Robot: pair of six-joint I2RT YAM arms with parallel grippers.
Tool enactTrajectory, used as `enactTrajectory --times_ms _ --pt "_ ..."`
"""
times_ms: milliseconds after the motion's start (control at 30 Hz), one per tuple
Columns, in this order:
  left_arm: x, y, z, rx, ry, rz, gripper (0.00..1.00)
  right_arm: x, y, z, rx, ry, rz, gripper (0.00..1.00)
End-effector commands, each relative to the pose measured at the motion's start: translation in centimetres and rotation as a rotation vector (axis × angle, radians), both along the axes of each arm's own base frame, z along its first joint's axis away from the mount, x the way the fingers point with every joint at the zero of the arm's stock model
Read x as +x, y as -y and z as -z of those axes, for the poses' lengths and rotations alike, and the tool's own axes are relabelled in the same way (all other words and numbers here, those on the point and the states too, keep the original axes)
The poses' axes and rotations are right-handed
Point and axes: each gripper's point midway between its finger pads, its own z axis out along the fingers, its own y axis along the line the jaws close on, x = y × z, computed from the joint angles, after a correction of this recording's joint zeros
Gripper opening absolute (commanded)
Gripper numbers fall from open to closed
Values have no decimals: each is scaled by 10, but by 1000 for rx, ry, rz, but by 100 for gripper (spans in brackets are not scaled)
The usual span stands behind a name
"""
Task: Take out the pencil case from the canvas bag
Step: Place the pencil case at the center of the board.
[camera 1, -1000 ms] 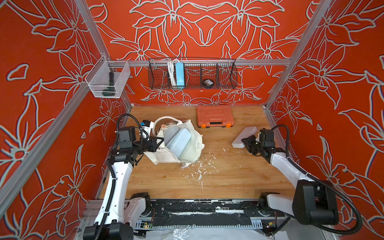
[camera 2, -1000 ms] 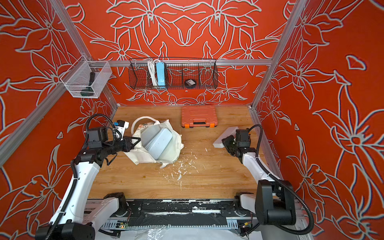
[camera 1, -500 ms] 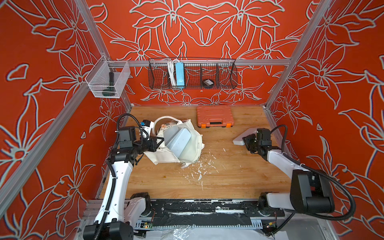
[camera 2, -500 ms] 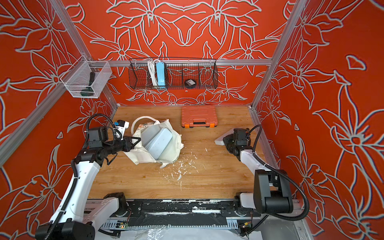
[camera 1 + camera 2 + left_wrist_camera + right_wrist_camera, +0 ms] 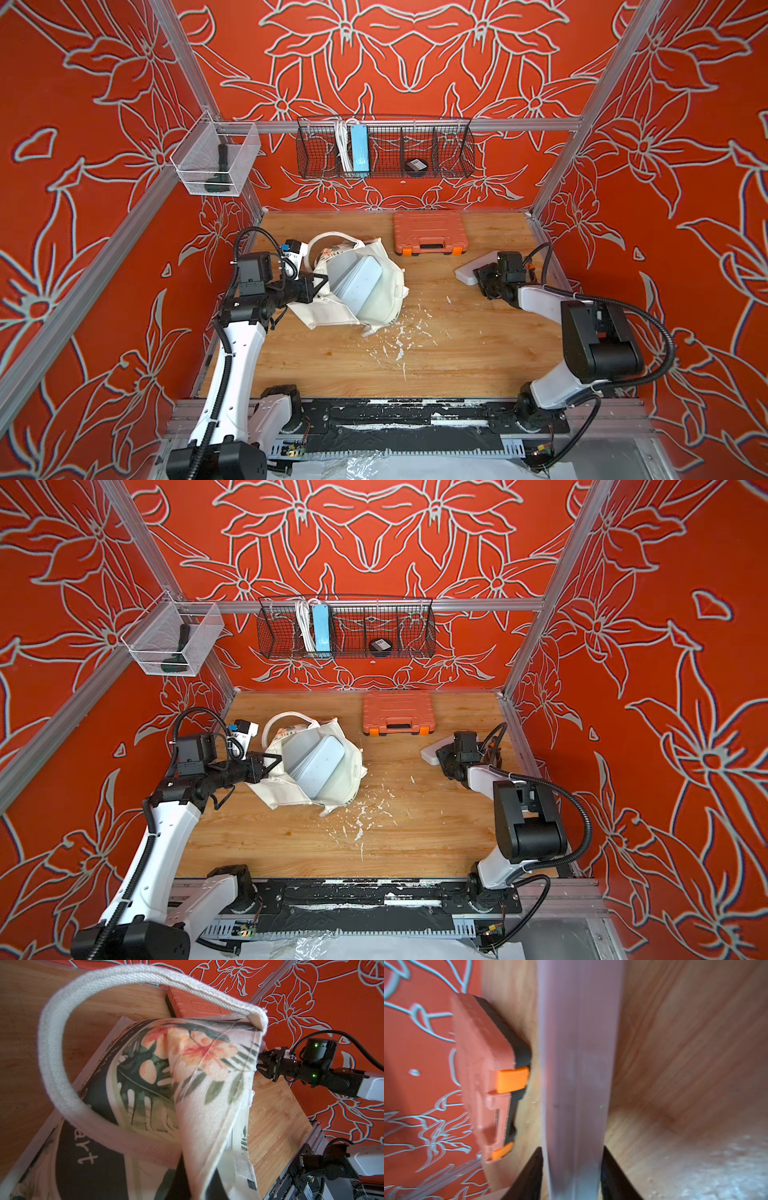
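Right wrist view: the pencil case (image 5: 577, 1084), out of the canvas bag (image 5: 386, 299), sits between the jaws of my right gripper (image 5: 572, 1148), grip indiscernible; my left gripper (image 5: 314, 286) clamps the bag's rim; seemingly only release remains.

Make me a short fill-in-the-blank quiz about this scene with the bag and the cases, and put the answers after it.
1. The closed tool case is ___ in colour.
2. The left gripper has its jaws shut on the ___.
3. The pale flat case is between the jaws of the ___.
Missing words: orange; canvas bag; right gripper.
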Motion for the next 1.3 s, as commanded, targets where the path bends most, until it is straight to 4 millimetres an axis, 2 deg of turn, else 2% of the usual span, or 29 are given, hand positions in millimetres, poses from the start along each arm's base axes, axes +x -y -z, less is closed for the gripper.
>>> enactTrajectory --times_ms 0,300,733,800,1267 --pt "-2 -4 10 8 -48 -15 0 -2 -2 10 4 -47 4 52" --pt "-2 -5 11 15 -42 -18 0 -7 -11 11 -3 -91 -74 71" --pt "-2 -6 11 23 -34 -21 0 -23 -18 2 -49 -89 -169 83" --pt "-2 -5 12 22 -41 -17 0 -26 -19 1 -58 -81 -178 98" --pt "-4 -2 11 17 -36 14 0 -54 -35 -13 -136 -34 -248 98"
